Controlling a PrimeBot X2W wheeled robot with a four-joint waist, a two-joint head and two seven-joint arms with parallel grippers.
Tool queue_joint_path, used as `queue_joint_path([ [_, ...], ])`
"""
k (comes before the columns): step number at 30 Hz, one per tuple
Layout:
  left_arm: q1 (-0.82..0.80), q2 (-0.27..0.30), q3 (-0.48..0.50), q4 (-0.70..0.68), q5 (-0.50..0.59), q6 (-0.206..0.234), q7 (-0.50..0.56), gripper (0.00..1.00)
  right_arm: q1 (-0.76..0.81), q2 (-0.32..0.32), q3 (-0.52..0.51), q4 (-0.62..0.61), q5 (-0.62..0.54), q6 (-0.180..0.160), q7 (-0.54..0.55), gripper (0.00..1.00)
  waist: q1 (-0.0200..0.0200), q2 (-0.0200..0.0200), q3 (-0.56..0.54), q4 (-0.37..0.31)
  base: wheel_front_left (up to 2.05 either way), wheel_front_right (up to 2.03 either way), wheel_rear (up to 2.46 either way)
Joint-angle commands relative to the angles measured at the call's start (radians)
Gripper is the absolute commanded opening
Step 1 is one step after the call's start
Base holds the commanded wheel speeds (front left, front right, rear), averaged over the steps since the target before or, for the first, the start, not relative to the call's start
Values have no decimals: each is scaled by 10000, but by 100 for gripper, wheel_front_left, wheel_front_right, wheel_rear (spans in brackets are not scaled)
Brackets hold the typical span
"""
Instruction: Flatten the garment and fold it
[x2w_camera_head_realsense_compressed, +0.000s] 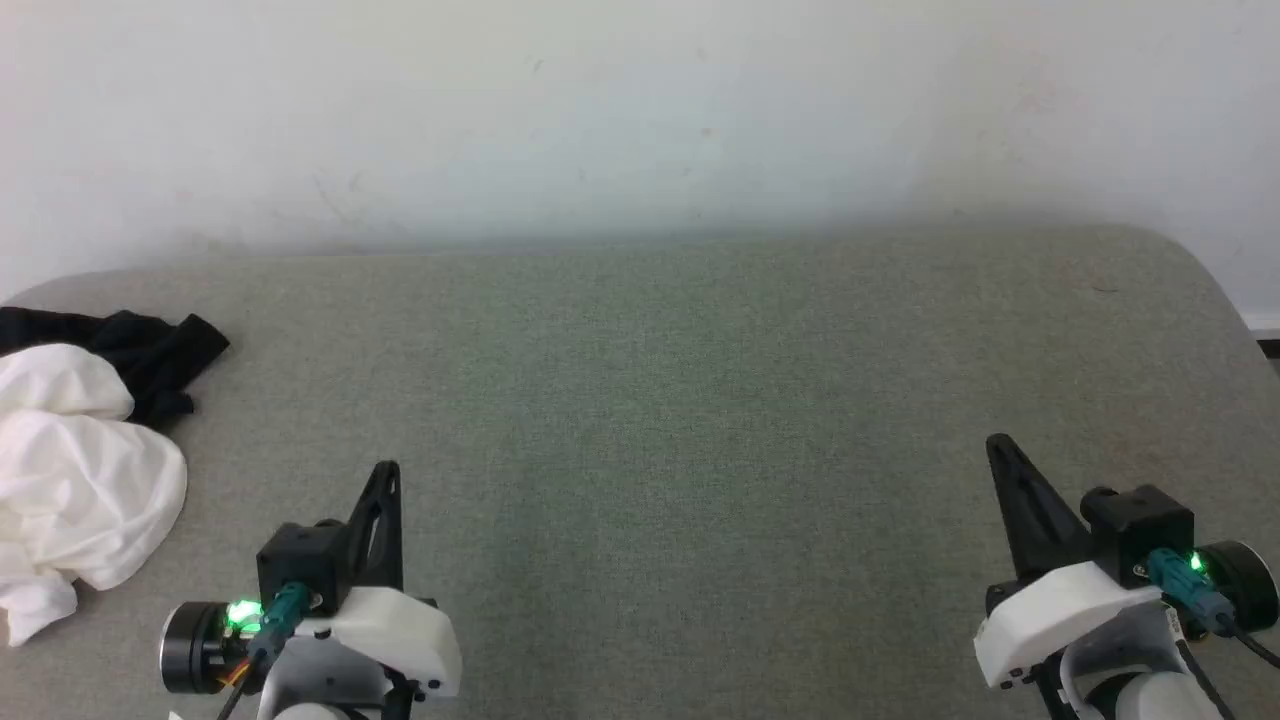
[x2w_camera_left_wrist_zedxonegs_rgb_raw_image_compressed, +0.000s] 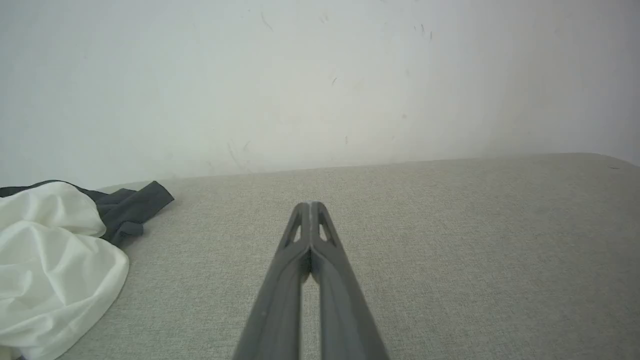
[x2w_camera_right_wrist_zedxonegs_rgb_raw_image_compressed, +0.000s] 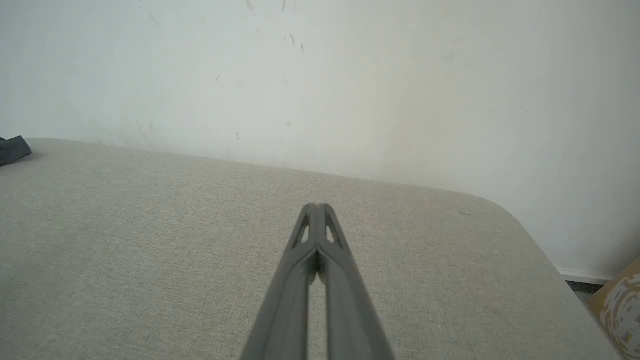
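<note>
Far left on desk (x2w_camera_head_realsense_compressed: 650, 400): garment (x2w_camera_head_realsense_compressed: 80, 480) crumpled in heap. Left pincer (x2w_camera_head_realsense_compressed: 388, 472), right pincer (x2w_camera_head_realsense_compressed: 997, 446) both pressed together, empty, neither touching garment.

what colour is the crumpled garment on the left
White with black parts; the garment shows best in the head view.

- Left pincer (x2w_camera_head_realsense_compressed: 388, 478), 7 o'clock: slim black fingers, triangular cut-outs, white shell, green light.
- Right pincer (x2w_camera_head_realsense_compressed: 998, 452), 5 o'clock: same build, teal plug, black cable.
</note>
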Motion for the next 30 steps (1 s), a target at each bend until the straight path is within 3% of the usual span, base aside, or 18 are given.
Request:
queue_joint_path([
  [1, -121, -32, 45, 22, 51, -83, 1, 0, -88, 34, 3, 12, -76, -7, 7, 0, 0, 0, 0, 0, 0, 0, 0],
  [30, -121, -32, 45, 22, 51, -83, 1, 0, -88, 34, 3, 12, -76, -7, 7, 0, 0, 0, 0, 0, 0, 0, 0],
])
